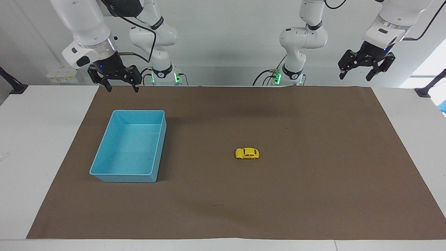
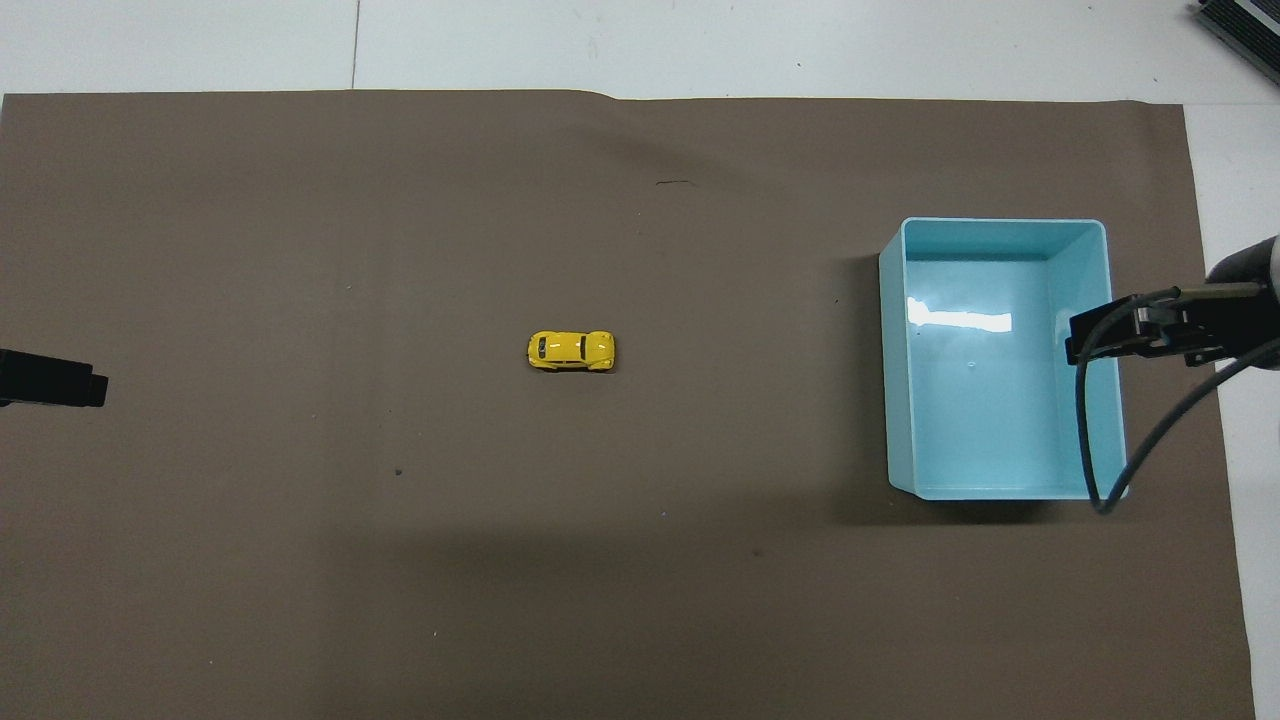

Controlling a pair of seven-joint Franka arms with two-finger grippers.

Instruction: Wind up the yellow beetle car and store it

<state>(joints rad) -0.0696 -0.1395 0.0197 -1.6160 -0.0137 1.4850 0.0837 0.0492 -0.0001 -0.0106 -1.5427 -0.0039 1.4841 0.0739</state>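
Above table edge, both tools (image 1: 121,85) (image 1: 366,72) agape.

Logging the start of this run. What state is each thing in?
yellow beetle car: upright on its wheels on the brown mat, untouched.
blue bin: empty, upright.
left gripper: raised, open, holds nothing.
right gripper: raised, open, holds nothing.

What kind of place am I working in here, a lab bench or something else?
Most likely a robotics lab bench: two arms mounted at a white table with a brown mat, holding only a yellow beetle car and an empty blue bin. The left gripper and right gripper hang open.
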